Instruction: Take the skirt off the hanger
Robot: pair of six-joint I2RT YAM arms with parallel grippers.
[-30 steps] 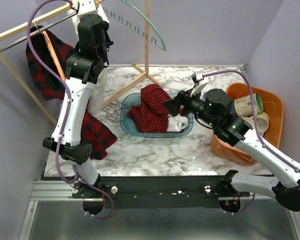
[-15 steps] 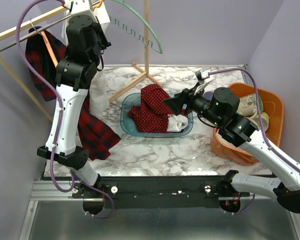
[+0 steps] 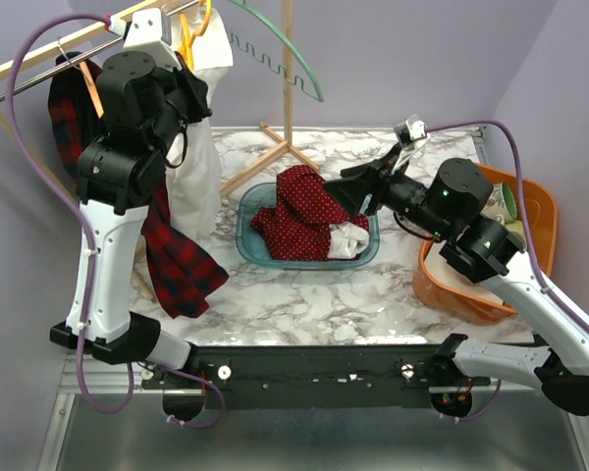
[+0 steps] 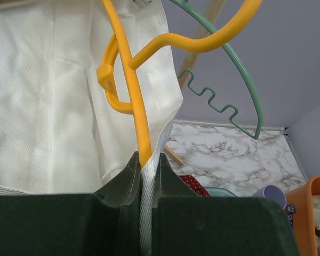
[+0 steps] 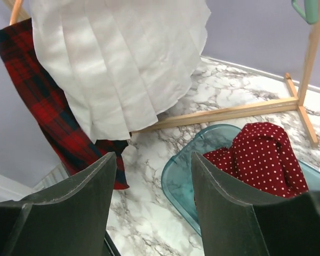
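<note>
One white skirt [image 3: 198, 157], one teal bin [image 3: 246, 212]

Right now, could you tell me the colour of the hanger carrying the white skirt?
The hanger is orange; the left wrist view shows it best.

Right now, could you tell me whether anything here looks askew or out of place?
Yes: the orange hanger is tipped steeply, one arm running down to the left tool, which is shut on the white skirt. The green hanger beside it also hangs slanted.
</note>
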